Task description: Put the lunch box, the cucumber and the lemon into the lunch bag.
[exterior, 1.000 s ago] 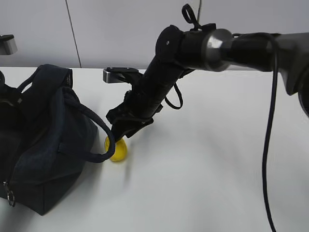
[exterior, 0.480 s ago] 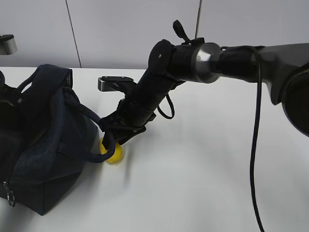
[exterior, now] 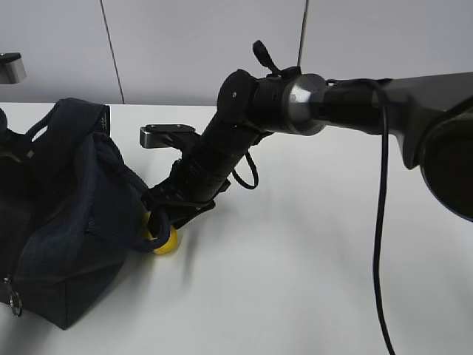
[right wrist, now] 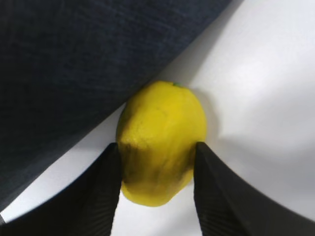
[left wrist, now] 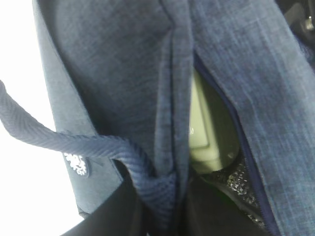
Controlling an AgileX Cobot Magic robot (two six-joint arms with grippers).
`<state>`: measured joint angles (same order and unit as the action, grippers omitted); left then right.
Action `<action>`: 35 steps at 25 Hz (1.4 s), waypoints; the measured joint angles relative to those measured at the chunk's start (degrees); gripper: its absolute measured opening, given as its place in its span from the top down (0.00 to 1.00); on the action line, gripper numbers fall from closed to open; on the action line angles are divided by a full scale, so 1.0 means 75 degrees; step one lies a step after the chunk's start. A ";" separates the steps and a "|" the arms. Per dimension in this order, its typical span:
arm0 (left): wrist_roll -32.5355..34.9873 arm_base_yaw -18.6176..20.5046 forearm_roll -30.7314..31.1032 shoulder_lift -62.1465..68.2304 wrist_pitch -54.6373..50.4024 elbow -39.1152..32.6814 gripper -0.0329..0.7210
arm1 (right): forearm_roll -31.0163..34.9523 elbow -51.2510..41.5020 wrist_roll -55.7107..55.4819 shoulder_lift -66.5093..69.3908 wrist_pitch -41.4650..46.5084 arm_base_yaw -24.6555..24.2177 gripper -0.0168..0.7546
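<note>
Right gripper (right wrist: pixel 156 162) part open around the lemon (right wrist: pixel 160 140) on the table (exterior: pixel 310 281), just right of the bag (exterior: pixel 66 214) — may snag the near handle (exterior: pixel 148 222) on lifting.

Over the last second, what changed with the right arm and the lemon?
The right gripper moved left and down toward the lunch bag, and the lemon shifted left with it, up against the bag's side and partly behind a handle. The fingers now sit against both sides of the lemon on the table. The bag stayed put.
</note>
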<state>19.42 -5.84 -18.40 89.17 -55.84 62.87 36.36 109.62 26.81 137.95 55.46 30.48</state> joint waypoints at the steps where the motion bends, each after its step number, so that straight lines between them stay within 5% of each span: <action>1: 0.0000 0.0000 0.0000 0.0000 0.0000 0.0000 0.84 | 0.0015 0.0017 0.0000 0.0014 0.0013 0.0013 0.52; 7: 0.0000 0.0000 0.0016 0.0000 0.0011 0.0000 0.84 | 0.0095 0.0060 0.0000 0.0062 0.0039 0.0013 0.56; 13: 0.0000 0.0000 0.0016 0.0000 0.0017 0.0000 0.83 | 0.0044 0.0067 0.0000 0.0062 0.0176 0.0013 0.78; 26: 0.0000 0.0000 0.0016 0.0000 0.0029 0.0000 0.83 | -0.2791 0.0094 -0.1643 -0.0476 0.0533 -0.0433 0.80; 31: 0.0000 0.0000 0.0016 0.0000 0.0029 0.0000 0.83 | -0.2742 0.0048 -0.1524 -0.0955 0.0533 -0.0681 0.80; 35: 0.0000 0.0000 0.0016 0.0000 0.0029 0.0000 0.83 | -0.1870 0.0171 -0.1071 -0.1376 0.0633 -0.0681 0.81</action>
<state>19.42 -5.84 -18.28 89.17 -55.63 62.87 22.33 110.90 18.78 127.63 60.20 25.38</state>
